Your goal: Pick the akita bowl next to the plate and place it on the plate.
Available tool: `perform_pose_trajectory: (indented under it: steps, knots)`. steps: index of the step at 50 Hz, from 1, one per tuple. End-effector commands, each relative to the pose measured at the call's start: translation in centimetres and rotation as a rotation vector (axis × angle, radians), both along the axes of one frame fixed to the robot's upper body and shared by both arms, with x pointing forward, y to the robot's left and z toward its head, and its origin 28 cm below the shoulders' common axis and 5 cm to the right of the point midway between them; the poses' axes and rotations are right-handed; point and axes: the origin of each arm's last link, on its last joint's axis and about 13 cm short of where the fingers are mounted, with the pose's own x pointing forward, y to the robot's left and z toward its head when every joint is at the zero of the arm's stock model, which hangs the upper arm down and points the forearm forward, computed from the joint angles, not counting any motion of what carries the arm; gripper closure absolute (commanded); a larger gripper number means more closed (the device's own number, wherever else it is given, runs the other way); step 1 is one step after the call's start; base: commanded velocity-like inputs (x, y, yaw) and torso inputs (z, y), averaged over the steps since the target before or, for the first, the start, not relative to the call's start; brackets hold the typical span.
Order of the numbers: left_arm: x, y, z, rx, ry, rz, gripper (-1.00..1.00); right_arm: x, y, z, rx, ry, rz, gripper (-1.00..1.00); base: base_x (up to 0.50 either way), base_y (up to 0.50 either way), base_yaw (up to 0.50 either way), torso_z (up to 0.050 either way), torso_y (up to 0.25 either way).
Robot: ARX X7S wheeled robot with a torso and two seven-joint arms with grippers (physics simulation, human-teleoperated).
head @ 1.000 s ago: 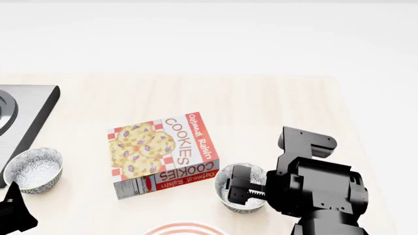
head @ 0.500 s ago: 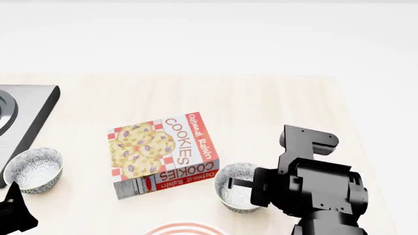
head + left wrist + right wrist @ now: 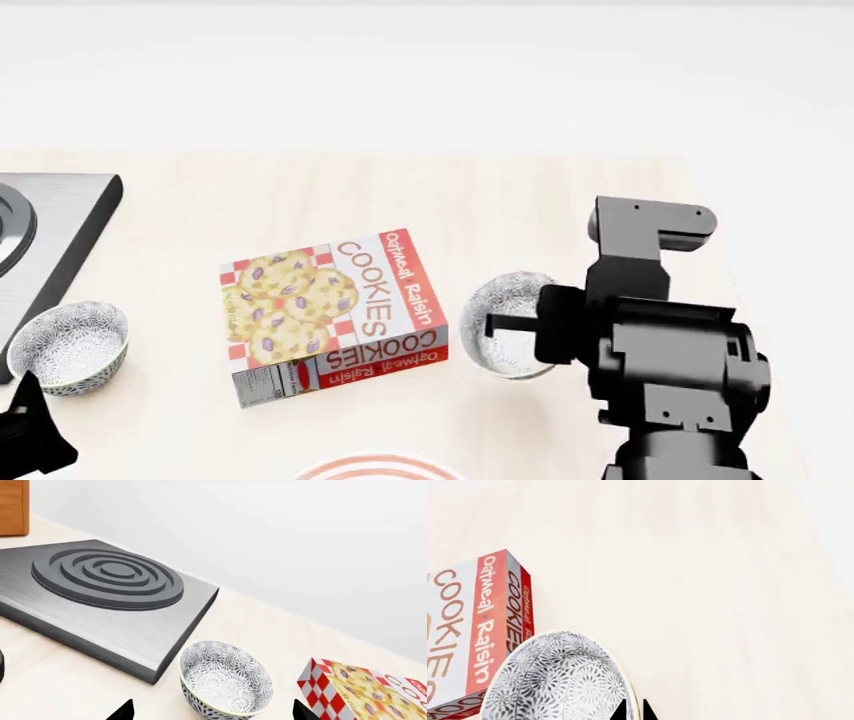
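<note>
Akita bowl (image 3: 505,322) clamped by its rim in the right gripper (image 3: 514,326), tilted just right of the cookie box (image 3: 334,312), plate (image 3: 378,469) at near edge, left gripper (image 3: 212,711) spread wide near a second speckled bowl (image 3: 225,678)

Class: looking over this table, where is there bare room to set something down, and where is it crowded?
Bare: the far half of the table beyond the cookie box, and between box and stove. Crowded: the near edge, around the plate, right gripper and its bowl.
</note>
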Motion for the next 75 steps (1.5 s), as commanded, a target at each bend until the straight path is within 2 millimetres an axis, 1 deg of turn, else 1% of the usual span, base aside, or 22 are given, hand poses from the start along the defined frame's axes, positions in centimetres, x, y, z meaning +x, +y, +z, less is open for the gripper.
perform_pose_trajectory:
  steps: [1,5,8,13,15,17,18,19,20,21,23,26,31,42,44,52,56,65,75]
  knots:
    - [0.0,0.0,0.0,-0.002,0.0,-0.001,-1.0,-1.3,0.2,3.8,-0.026,-0.102,0.022,1.0,0.0,0.0,0.0,0.0,0.0]
    - [0.0,0.0,0.1,-0.002,0.0,0.0,-1.0,-2.2,0.3,4.9,-0.018,-0.103,0.037,1.0,0.0,0.0,0.0,0.0,0.0]
    - [-0.1,0.0,0.1,-0.001,0.0,0.0,-1.0,-3.0,0.3,5.6,0.028,-0.088,0.062,1.0,0.0,0.0,0.0,0.0,0.003]
    - [-0.1,-0.1,0.1,-0.002,0.0,0.001,-1.0,-5.1,0.0,7.4,0.058,-0.079,0.116,1.0,0.0,0.0,0.0,0.0,0.0]
    - [-0.1,-0.1,0.2,0.002,-0.002,0.001,-1.0,-5.7,-0.1,7.7,0.065,-0.08,0.131,1.0,0.0,0.0,0.0,0.0,0.0]
    - [-0.1,-0.1,0.1,0.003,-0.002,0.0,-1.0,-5.8,0.0,7.6,0.078,-0.071,0.17,1.0,0.0,0.0,0.0,0.0,0.0]
    - [-0.1,-0.1,0.1,0.002,-0.002,0.0,-1.0,-5.9,-0.2,7.6,0.071,-0.064,0.167,1.0,0.0,0.0,0.0,0.0,0.0]
    - [-0.1,-0.1,0.2,0.001,-0.002,0.001,-1.0,-6.3,-0.7,7.8,0.033,-0.059,0.129,1.0,0.0,0.0,0.0,0.0,0.0]
    - [-0.2,-0.1,0.2,0.001,-0.002,0.0,-1.0,-6.6,-0.7,8.0,0.003,-0.055,0.106,1.0,0.0,0.0,0.0,0.0,0.0]
    - [-0.1,-0.1,0.2,0.0,-0.001,0.001,-1.0,-7.0,-0.5,8.3,0.014,-0.054,0.132,1.0,0.0,0.0,0.0,0.0,0.0]
    - [-0.1,0.0,0.1,0.001,-0.001,0.001,-1.0,-8.0,0.5,8.7,0.1,-0.052,0.261,1.0,0.0,0.0,0.0,0.0,0.0]
    - [-0.1,0.0,0.1,0.001,-0.001,0.002,-1.0,-8.7,0.6,8.8,0.121,-0.04,0.291,1.0,0.0,0.0,0.0,0.0,0.0]
    - [0.0,-0.1,0.2,0.002,-0.001,0.003,-1.0,-10.0,1.1,8.6,0.151,-0.018,0.372,1.0,0.0,0.0,0.0,0.0,0.0]
    - [0.0,0.0,0.1,0.001,-0.002,0.003,-1.0,-10.9,1.7,7.1,0.214,0.036,0.44,1.0,0.0,0.0,0.0,0.0,0.001]
    - [-0.1,-0.1,0.1,0.0,-0.002,0.003,-1.0,-11.1,1.8,6.7,0.247,0.046,0.463,1.0,0.0,0.0,0.0,0.0,0.0]
    - [-0.1,0.0,0.1,-0.001,-0.002,0.006,-1.0,-11.6,2.2,6.0,0.251,0.068,0.501,1.0,0.0,0.0,0.0,0.0,0.0]
    - [-0.1,0.0,0.1,0.0,-0.003,0.006,-1.0,-11.5,2.2,5.6,0.259,0.076,0.5,1.0,0.0,0.0,0.0,0.0,0.0]
    - [-0.1,0.0,0.1,-0.001,-0.002,0.006,-1.0,-11.2,2.5,3.7,0.284,0.11,0.495,1.0,0.0,0.0,0.0,0.0,0.0]
    - [-0.1,0.0,0.1,-0.004,-0.002,0.005,-1.0,-11.1,3.0,2.2,0.286,0.139,0.521,1.0,0.0,0.0,0.0,0.0,0.001]
